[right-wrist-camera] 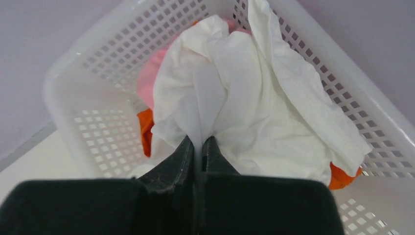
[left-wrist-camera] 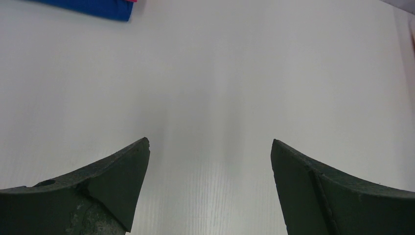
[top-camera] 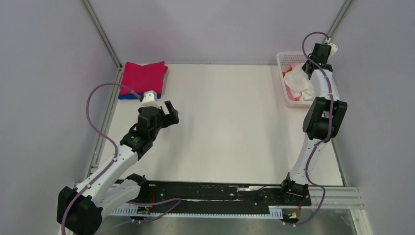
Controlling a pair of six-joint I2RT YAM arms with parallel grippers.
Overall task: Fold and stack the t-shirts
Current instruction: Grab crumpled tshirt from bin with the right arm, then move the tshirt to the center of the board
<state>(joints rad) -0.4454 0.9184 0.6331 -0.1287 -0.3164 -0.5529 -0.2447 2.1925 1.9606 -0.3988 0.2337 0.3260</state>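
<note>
A folded magenta t-shirt lies on a folded blue one at the table's far left; the blue one's corner shows in the left wrist view. My left gripper is open and empty over bare table, right of that stack. My right gripper is shut on a fold of the white t-shirt in the white lattice basket. Its print is hidden. Pale pink and orange t-shirts lie under it.
The basket stands at the table's far right corner, against the wall. A metal rail runs along the left edge. The arm bases sit on a black mount at the near edge.
</note>
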